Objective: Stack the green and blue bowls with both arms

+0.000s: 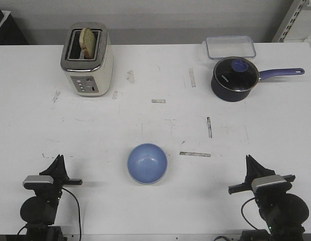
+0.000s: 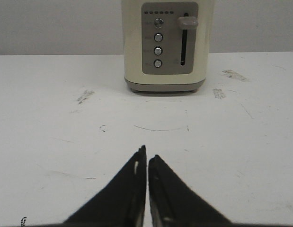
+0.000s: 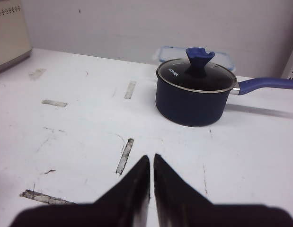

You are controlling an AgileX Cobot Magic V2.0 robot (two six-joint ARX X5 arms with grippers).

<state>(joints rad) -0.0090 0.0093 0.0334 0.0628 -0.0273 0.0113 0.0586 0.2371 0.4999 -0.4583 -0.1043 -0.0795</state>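
Note:
The blue bowl [image 1: 147, 162] sits upright on the white table [image 1: 155, 130] at the near centre, between the two arms. No green bowl shows in any view. My left gripper [image 1: 58, 160] is moving above the table at the near left, shut and empty; in the left wrist view its tips [image 2: 146, 155] point at the toaster. My right gripper [image 1: 249, 160] is held still above the table at the near right, shut and empty; in the right wrist view its tips [image 3: 151, 158] point toward the saucepan. Neither gripper touches the bowl.
A cream toaster [image 1: 88, 59] with bread in it stands at the far left, also in the left wrist view [image 2: 166, 45]. A dark saucepan [image 1: 234, 78] with a purple handle sits far right, also in the right wrist view [image 3: 196, 92]. A clear lidded box [image 1: 230, 47] lies behind it.

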